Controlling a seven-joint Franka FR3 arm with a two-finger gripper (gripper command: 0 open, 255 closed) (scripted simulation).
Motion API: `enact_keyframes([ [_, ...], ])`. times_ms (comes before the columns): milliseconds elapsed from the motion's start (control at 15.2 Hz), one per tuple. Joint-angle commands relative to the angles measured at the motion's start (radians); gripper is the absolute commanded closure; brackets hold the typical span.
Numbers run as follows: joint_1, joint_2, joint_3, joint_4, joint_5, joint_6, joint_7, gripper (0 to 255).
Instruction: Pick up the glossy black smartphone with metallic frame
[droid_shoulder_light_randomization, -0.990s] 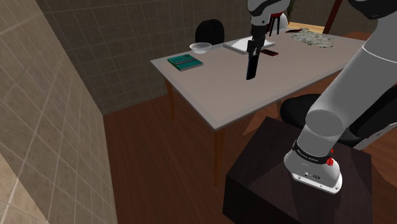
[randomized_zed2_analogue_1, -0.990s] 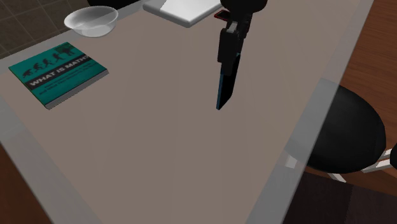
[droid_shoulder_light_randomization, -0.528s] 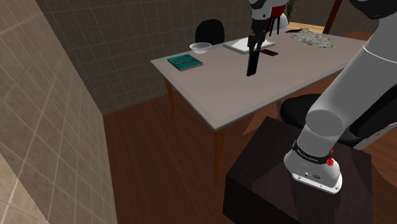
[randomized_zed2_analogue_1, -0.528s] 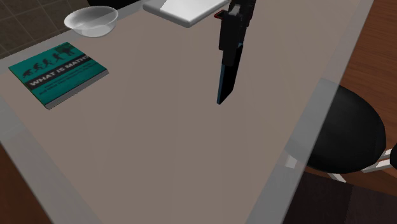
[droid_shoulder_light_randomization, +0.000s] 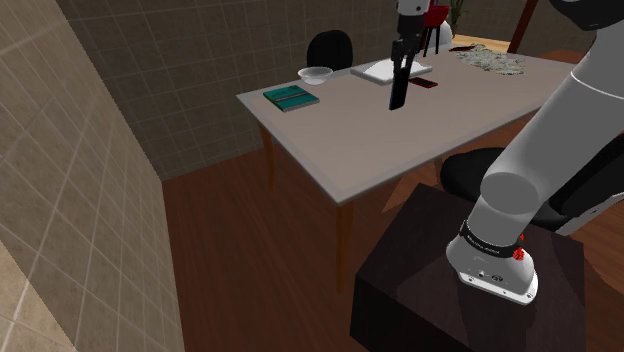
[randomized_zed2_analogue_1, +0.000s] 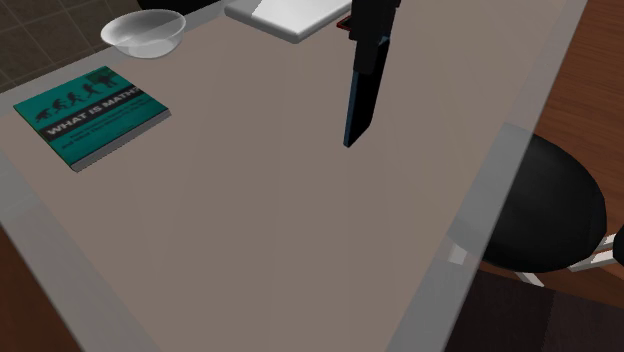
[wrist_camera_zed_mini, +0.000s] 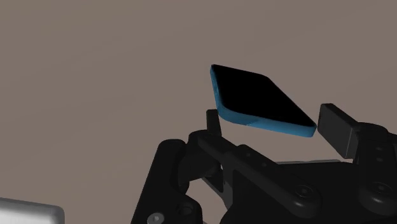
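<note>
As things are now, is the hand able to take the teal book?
Probably not: the hand is shut on the phone, which hangs above the table. The way to the book looks free, with bare table between them.

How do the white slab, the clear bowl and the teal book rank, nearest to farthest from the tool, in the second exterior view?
1. White slab, just beside the tool.
2. Clear bowl, upper left corner.
3. Teal book, far left.
</note>
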Motion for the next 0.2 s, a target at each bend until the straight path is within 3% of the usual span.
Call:
enact_keyframes([
  [0,0.0,0.001,0.0,0.031,0.001,-0.03,-0.001,255],
  [132,0.0,0.001,0.0,0.033,0.001,-0.032,-0.001,255],
])
